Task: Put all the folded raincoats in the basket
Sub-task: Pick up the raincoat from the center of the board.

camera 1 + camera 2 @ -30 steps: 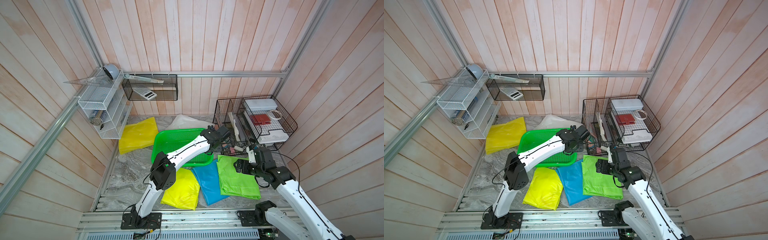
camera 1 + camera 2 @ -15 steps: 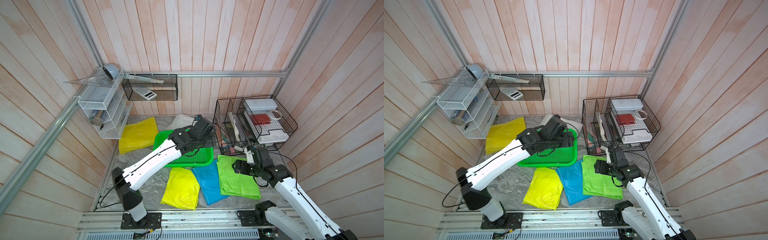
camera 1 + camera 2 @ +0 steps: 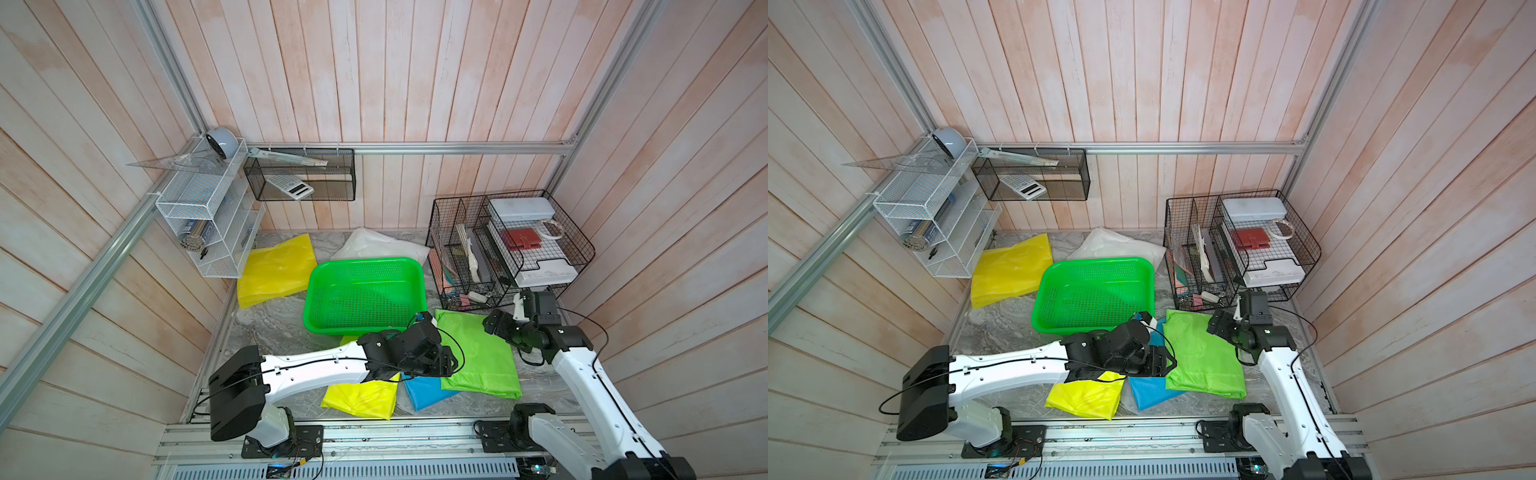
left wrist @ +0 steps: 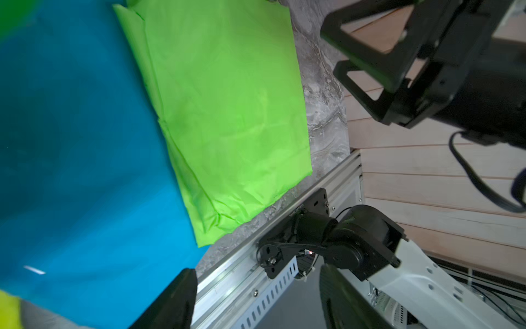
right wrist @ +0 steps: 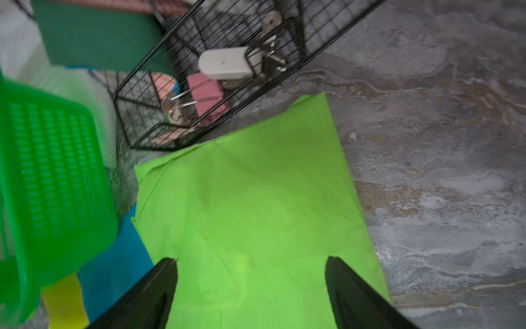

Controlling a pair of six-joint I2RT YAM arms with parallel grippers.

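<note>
Reach step: right tool (image 5: pixel 250 258), jaws apart, hovers over lime raincoat (image 5: pixel 256 199) beside empty basket (image 3: pixel 365 262); left tool (image 4: pixel 257 269) also apart; next probably needs a fabric pinch.

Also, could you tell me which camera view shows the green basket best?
Both top views: the basket shows nearly whole, rim to empty base. The right wrist view catches only one blurred corner; the left wrist view shows almost nothing of it.

Shows glossy plastic in the basket (image 3: pixel 361 299), thin creased sheeting (faintly shiny) in the lime-green raincoat (image 3: pixel 482 357), matt veined tabletop (image 3: pixel 270 324).
</note>
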